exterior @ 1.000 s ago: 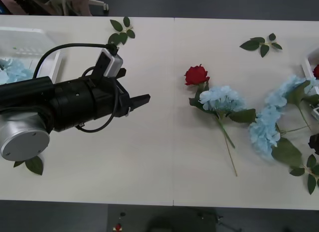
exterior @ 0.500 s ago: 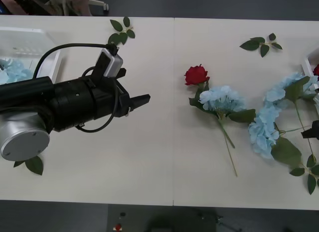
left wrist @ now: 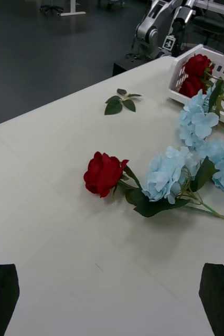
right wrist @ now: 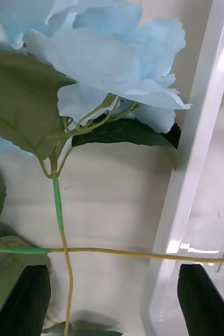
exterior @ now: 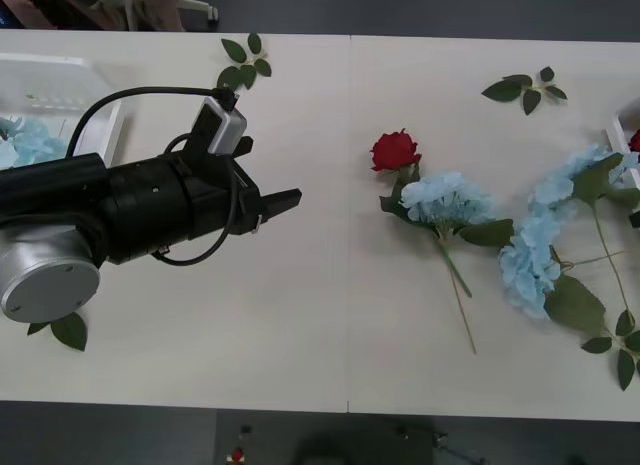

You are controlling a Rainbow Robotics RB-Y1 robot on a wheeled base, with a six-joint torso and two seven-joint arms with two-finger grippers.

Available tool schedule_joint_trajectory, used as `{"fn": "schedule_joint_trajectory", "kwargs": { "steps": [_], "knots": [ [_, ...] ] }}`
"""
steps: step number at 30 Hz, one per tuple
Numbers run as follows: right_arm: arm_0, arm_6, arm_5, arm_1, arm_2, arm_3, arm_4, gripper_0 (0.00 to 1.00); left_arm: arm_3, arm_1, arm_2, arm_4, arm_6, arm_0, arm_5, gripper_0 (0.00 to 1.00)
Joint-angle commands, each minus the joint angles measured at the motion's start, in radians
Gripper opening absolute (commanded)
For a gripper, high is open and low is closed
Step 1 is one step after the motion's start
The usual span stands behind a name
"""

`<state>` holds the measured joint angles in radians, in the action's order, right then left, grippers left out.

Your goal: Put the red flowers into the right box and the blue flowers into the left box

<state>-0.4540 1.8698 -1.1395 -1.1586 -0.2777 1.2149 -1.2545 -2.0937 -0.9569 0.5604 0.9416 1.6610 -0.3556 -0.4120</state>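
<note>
the white slotted plastic basket (exterior: 60,85) behind the left pincer (exterior: 275,205) already holds at least one pale blue fabric flower cluster (exterior: 28,140). that pincer hovers wide open over the bare white table (exterior: 300,325), and one deep-red artificial rose (exterior: 394,150) lies well ahead of it, touching a blue cluster (exterior: 443,198); two more blue clusters (exterior: 540,247) lie farther right. two red roses (left wrist: 195,73) sit in the far white box (left wrist: 206,58). the right pincer (right wrist: 112,302) hangs wide open just above a thin green stem (right wrist: 57,202) beside that box's rim. these flowers look light, soft and crushable; take hold at the stiffer stem.
</note>
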Motion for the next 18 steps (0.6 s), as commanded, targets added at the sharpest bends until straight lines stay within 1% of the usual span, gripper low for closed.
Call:
{"fn": "schedule_joint_trajectory", "kwargs": {
  "steps": [1, 6, 14, 18],
  "knots": [
    [-0.035, -0.012, 0.038, 0.027, -0.051, -0.037, 0.014, 0.71, -0.023, -0.017, -0.020, 0.002, 0.037, -0.034, 0.004, 1.00],
    [-0.068, -0.012, 0.081, 0.077, -0.100, -0.092, 0.033, 0.71, -0.023, -0.017, -0.020, 0.002, 0.037, -0.034, 0.004, 1.00],
    [-0.117, -0.012, 0.096, 0.174, -0.103, -0.173, 0.158, 0.71, -0.023, -0.017, -0.020, 0.002, 0.037, -0.034, 0.004, 1.00],
    [-0.141, -0.008, 0.107, 0.218, -0.104, -0.224, 0.205, 0.65, -0.023, -0.017, -0.020, 0.002, 0.037, -0.034, 0.004, 1.00]
  ]
}}
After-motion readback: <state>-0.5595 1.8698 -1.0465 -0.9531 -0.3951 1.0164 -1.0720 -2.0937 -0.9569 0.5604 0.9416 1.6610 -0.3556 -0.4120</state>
